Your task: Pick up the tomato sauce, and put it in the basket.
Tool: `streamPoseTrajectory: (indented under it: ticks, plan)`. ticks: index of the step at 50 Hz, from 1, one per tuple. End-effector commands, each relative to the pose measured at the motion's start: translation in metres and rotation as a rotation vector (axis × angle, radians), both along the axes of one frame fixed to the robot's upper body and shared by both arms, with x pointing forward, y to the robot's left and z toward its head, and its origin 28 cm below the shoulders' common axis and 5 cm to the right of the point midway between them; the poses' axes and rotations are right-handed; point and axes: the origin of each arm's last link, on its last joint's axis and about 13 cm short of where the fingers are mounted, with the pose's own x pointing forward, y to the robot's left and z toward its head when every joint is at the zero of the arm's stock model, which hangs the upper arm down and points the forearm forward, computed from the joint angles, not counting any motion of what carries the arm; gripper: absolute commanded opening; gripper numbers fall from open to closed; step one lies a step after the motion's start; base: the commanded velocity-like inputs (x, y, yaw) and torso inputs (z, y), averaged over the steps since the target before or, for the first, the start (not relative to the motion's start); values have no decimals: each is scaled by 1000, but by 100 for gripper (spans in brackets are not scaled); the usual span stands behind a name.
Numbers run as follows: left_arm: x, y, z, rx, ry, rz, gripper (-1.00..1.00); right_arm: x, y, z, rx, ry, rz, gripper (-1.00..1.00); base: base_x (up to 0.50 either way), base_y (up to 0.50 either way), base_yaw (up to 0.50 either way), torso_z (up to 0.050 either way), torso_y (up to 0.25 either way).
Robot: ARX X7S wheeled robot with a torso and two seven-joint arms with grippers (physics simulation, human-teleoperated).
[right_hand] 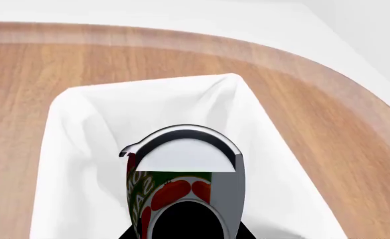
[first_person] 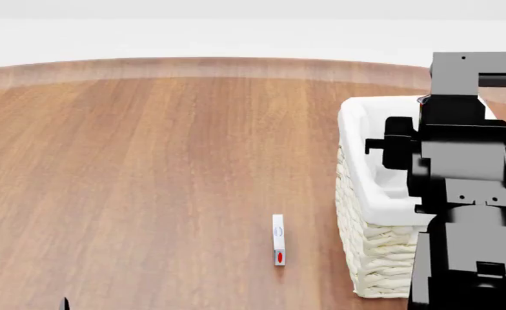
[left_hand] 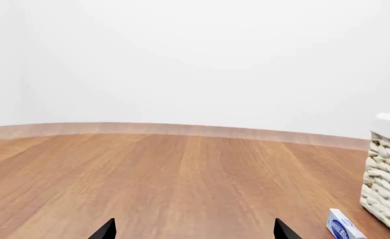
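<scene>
The tomato sauce (right_hand: 175, 186), a tin can with a red-and-green label and a silvery top, sits in my right gripper (right_hand: 185, 233). The gripper is shut on it and holds it over the open mouth of the basket (right_hand: 75, 144), above the white cloth liner. In the head view the basket (first_person: 361, 200) stands at the right, and my black right arm (first_person: 459, 168) reaches over it and hides the can. My left gripper (left_hand: 195, 231) is open and empty, low over the wooden floor; its tips show at the head view's lower left (first_person: 22, 303).
A small white box with a blue-and-red label (first_person: 278, 240) lies on the floor just left of the basket; it also shows in the left wrist view (left_hand: 343, 226) beside the basket's woven wall (left_hand: 387, 184). A white wall bounds the floor behind.
</scene>
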Motion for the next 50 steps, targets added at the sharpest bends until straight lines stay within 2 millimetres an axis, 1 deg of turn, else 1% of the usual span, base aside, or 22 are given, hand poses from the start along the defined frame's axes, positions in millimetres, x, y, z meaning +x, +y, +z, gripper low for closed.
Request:
streamPoseTrajectory:
  ticks: [1, 24, 25, 50]
  plan:
    - [0, 0, -1, -1, 1, -1, 100, -1, -1, 4, -22, 15, 13, -100, 0, 0, 0, 0, 0]
    - [2, -1, -3, -1, 6, -3, 100, -1, -1, 4, -22, 15, 13, -100, 0, 0, 0, 0, 0]
    - [2, -1, -3, 0, 7, -3, 100, -1, -1, 4, -22, 15, 13, 100, 0, 0, 0, 0, 0]
    - [-2, 2, -1, -8, 1, 3, 100, -1, -1, 4, -22, 15, 13, 100, 0, 0, 0, 0, 0]
